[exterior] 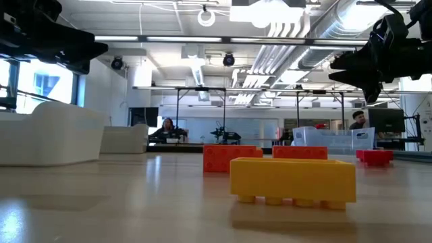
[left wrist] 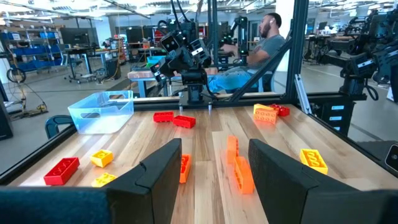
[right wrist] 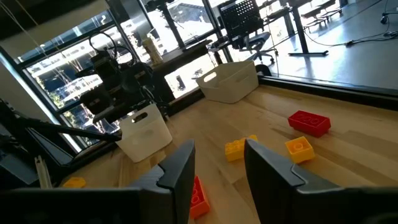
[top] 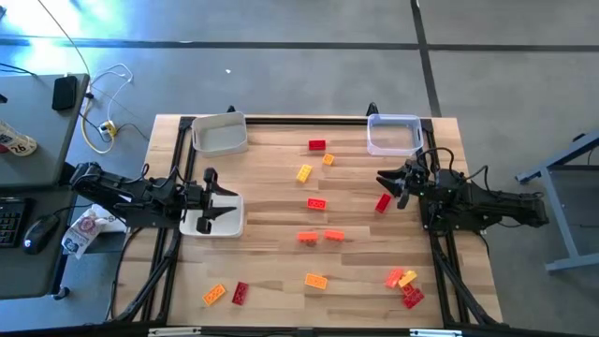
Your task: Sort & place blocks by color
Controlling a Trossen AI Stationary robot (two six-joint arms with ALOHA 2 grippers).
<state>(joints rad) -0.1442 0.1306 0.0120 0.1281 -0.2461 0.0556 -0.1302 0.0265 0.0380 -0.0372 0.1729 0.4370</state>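
1. the left gripper hung over a white tray at the table's left edge, its fingers apart with nothing between them.
2. the right gripper sat at the table's right side, its fingers apart and empty.
3. a red block lay just beside the right gripper's tips, toward the table's middle; it was not clamped.
4. a clear tray stood at the far corner, just beyond the right gripper, and another white tray stood at the far left corner, beyond the left gripper.
5. between the two grippers, blocks lay scattered on the wooden table: a red one and an orange one toward the far edge, a yellow one, a red one, and two orange ones nearly end to end.
6. nearer the front edge, an orange block and a red block lay on the left gripper's side, an orange one midway, and a small cluster of orange, yellow and red on the right gripper's side.
7. a seated person showed beyond the table.
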